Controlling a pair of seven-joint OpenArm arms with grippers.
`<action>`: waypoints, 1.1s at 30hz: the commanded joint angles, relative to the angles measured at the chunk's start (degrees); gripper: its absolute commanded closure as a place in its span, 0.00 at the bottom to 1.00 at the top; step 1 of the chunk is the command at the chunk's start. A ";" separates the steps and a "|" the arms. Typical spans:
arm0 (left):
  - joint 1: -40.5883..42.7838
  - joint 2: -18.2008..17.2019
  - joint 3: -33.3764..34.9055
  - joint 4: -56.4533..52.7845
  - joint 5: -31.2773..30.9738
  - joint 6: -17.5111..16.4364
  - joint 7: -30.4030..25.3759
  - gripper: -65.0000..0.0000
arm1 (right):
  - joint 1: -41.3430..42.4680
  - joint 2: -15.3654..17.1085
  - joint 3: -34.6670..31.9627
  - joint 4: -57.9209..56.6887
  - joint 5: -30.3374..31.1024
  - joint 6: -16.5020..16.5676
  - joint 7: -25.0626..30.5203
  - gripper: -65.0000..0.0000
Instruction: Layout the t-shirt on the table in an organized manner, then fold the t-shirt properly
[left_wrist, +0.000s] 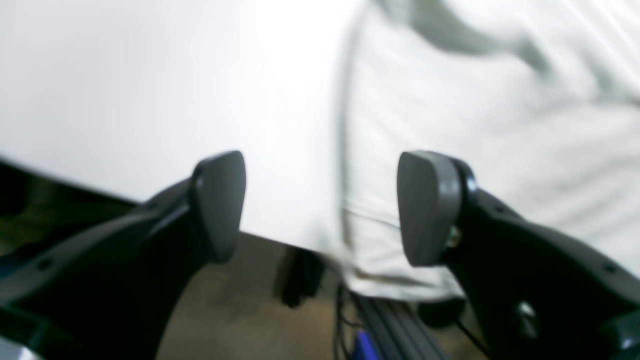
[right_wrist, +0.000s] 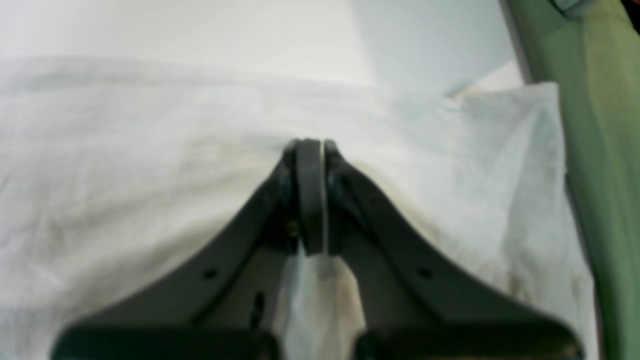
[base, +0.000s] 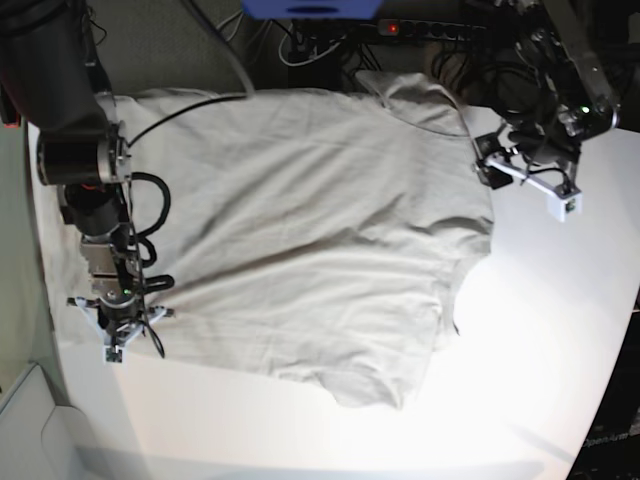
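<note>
The light grey-beige t-shirt lies spread over the white table, its collar notch toward the right of the base view. At the shirt's left edge my right gripper is shut on the t-shirt. The right wrist view shows its fingers pressed together with a fold of cloth running between them. By the far right corner of the shirt my left gripper is open and holds nothing. It hovers over the table's far edge, where a bit of the shirt hangs over. In the base view this gripper sits beside the shirt's upper right edge.
Cables and a power strip lie behind the table's far edge. A dark frame rail and wires show below that edge. A green surface borders the table beside the right gripper. A wide stretch of table lies right of the left gripper.
</note>
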 joint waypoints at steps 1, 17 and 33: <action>-0.31 0.15 0.47 0.75 -0.07 0.69 -0.95 0.29 | 2.03 0.54 0.19 0.79 -0.32 -1.54 1.29 1.00; -7.08 2.26 6.63 -11.38 -0.51 0.78 -1.04 1.00 | 1.67 0.54 0.28 0.79 -0.32 -1.54 1.29 1.00; -17.10 -6.18 8.74 -34.85 0.02 0.87 -9.13 1.00 | 1.94 -0.34 0.19 0.79 -0.32 -1.54 1.29 1.00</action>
